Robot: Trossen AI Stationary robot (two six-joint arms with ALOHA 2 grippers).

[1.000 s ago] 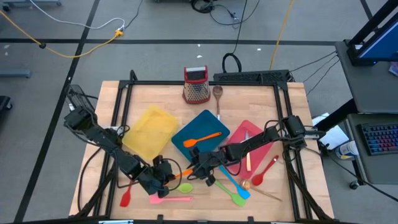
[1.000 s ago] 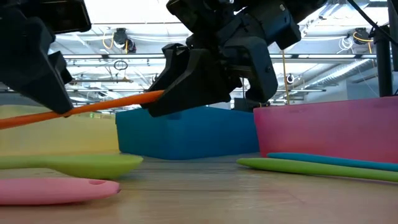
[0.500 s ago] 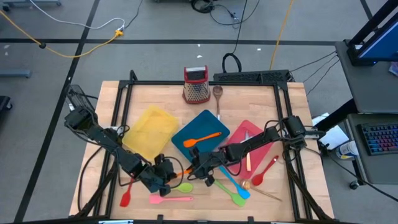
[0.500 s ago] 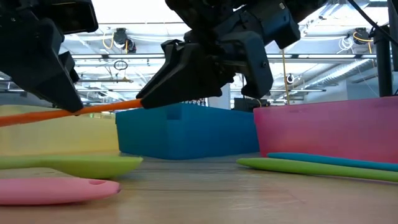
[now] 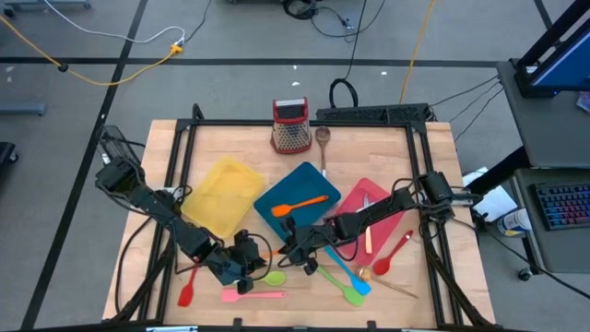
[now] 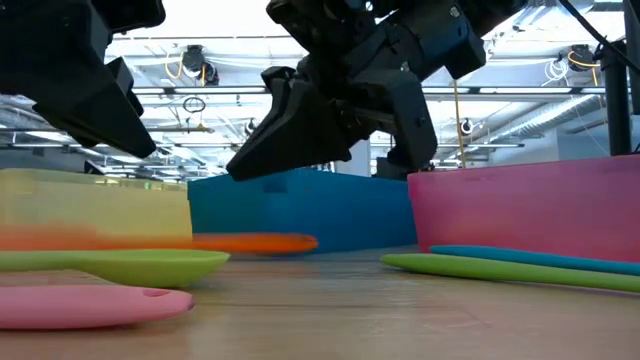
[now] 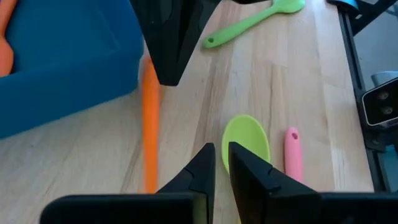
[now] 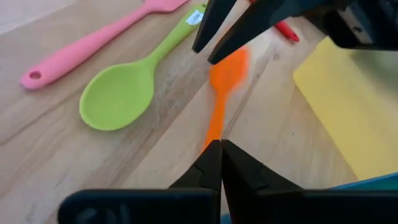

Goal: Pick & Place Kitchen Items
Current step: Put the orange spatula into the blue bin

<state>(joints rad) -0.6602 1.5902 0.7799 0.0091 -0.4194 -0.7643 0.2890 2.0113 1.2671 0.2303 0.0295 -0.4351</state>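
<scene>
Right gripper (image 5: 288, 249): your jaws are pressed together on nothing, just above the tabletop (image 5: 387, 152) at the teal tray's (image 5: 293, 219) 6 o'clock edge.
Left gripper (image 5: 247, 261): jaws a narrow slit apart, empty, facing the right one from its 8 o'clock.
Orange spatula (image 8: 222, 87): loose and blurred between both grippers, by the teal tray wall.
Green spoon (image 5: 274, 278): flat at the left gripper's 4 o'clock.
Open room: you have bare wood along the tabletop's 12 o'clock edge.
</scene>
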